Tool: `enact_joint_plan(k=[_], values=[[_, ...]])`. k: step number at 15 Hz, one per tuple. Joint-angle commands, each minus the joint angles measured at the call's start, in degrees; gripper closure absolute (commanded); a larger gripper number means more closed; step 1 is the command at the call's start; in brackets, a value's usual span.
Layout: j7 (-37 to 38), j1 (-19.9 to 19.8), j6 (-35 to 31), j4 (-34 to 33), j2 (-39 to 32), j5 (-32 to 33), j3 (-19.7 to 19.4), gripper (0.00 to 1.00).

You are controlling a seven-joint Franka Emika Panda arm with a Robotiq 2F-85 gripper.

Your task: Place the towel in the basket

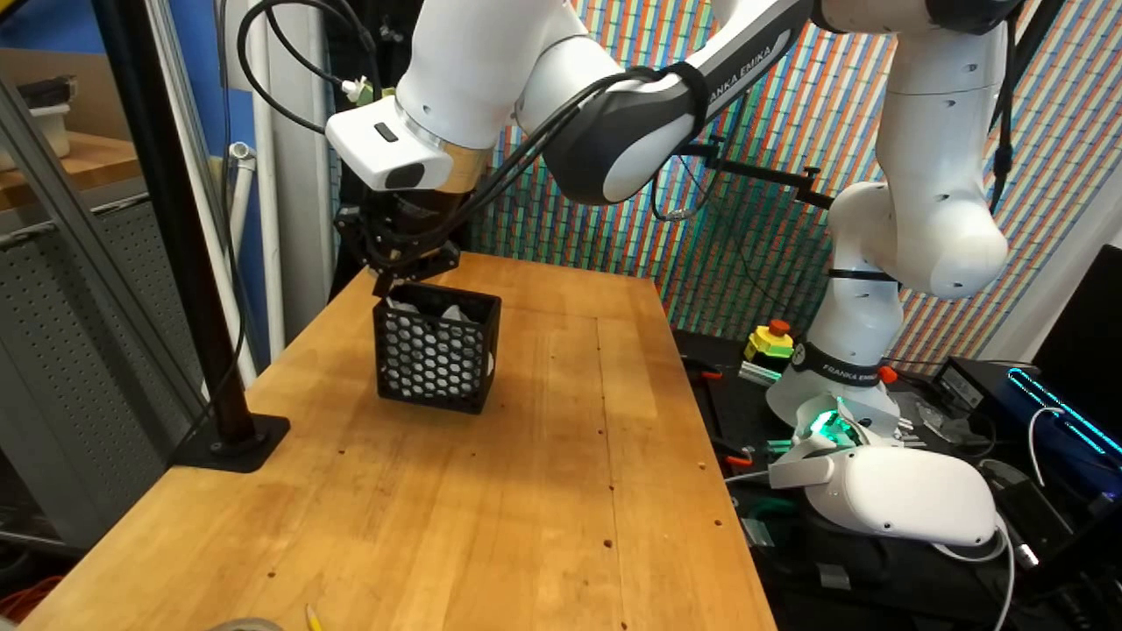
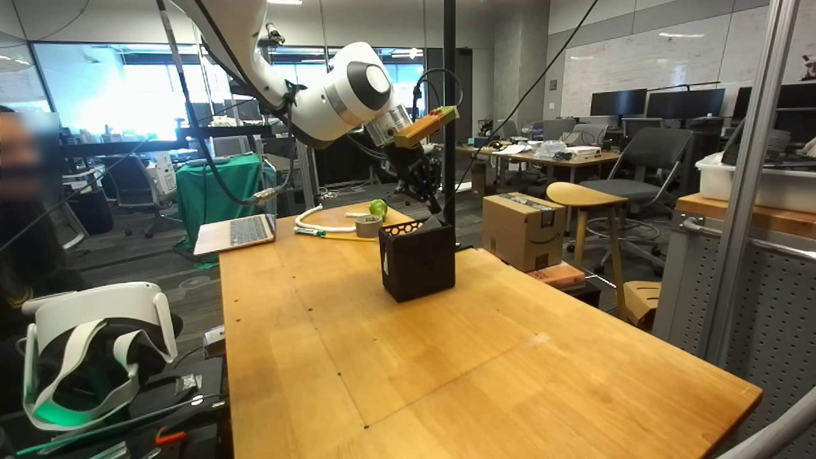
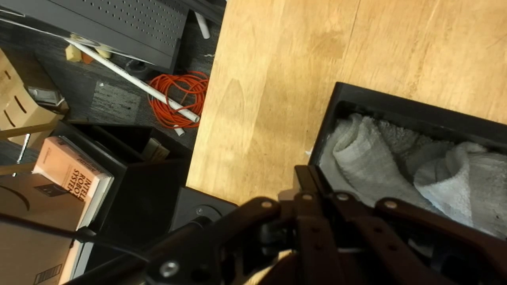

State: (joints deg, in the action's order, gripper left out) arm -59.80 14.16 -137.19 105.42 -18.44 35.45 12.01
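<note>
We find the whitish terry towel inside the black plastic basket, bunched in loose folds, with some of it visible at the opening in both exterior views. In an exterior view we also make out pale cloth through the hexagonal holes of a side wall. The basket stands upright on the wooden table.

At the basket's edge we have the Robotiq gripper, tips pointing down, its two fingers drawn together side by side; whether they touch the rim we cannot tell. The Franka Panda arm reaches out over the table.

In an exterior view we see a laptop, a roll of tape and a green round object beyond the basket. We spot a white VR headset beside the table in both exterior views. Past the table's edge, in the wrist view, we see a white pipe lying across a coil of orange cord on the floor
</note>
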Motion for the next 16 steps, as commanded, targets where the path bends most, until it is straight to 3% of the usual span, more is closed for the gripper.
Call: enact_joint_plan(k=[1, 16], values=[[0.03, -0.32, -1.27, 0.45, 0.54, -0.4, 0.04, 0.95], [2.19, -0.72, -3.15, 3.36, 1.47, -0.93, 0.06, 0.95]])
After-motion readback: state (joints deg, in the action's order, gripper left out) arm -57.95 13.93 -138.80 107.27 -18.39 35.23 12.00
